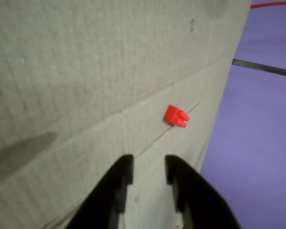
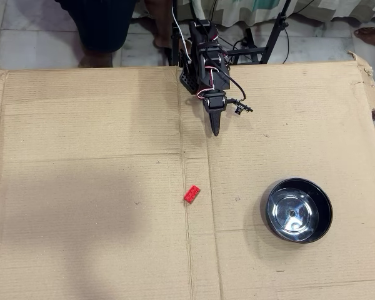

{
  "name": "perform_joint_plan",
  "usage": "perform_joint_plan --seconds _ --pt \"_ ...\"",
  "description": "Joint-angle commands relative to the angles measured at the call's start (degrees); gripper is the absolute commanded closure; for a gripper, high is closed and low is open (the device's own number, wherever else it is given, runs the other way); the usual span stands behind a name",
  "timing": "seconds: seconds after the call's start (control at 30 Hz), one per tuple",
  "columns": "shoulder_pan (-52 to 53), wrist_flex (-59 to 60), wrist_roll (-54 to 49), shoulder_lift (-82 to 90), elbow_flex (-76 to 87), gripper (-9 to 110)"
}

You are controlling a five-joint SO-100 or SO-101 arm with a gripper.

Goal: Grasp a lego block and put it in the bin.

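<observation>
The lego block [image 2: 192, 194] is a tiny red studded brick lying on the cardboard near its centre crease. In the wrist view it [image 1: 175, 116] lies ahead of the fingers and slightly to the right. My gripper [image 2: 215, 130] hangs over the cardboard, well short of the brick and apart from it. In the wrist view its two black fingers [image 1: 148, 164] stand a little apart with bare cardboard between them, holding nothing. The bin [image 2: 267, 215] is a round black bowl with a shiny silver inside, standing to the right of the brick in the overhead view; it holds nothing.
A large cardboard sheet [image 2: 87, 187] covers the work surface. Its edge runs along the right of the wrist view, with a purple surface [image 1: 267, 143] and a black cable [image 1: 264, 68] beyond. A person's legs [image 2: 100, 25] and stand legs [image 2: 272, 37] are at the top of the overhead view.
</observation>
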Motion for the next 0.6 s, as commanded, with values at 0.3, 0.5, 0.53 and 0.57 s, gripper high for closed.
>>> perform_joint_plan --seconds 0.3,0.5,0.53,0.57 --pt "0.26 -0.88 0.88 0.53 0.70 93" --pt "2.64 -1.23 0.97 0.44 0.62 93" --pt "3.96 -0.88 0.97 0.09 0.09 93" --pt "5.10 -0.79 0.97 0.00 -0.09 93"
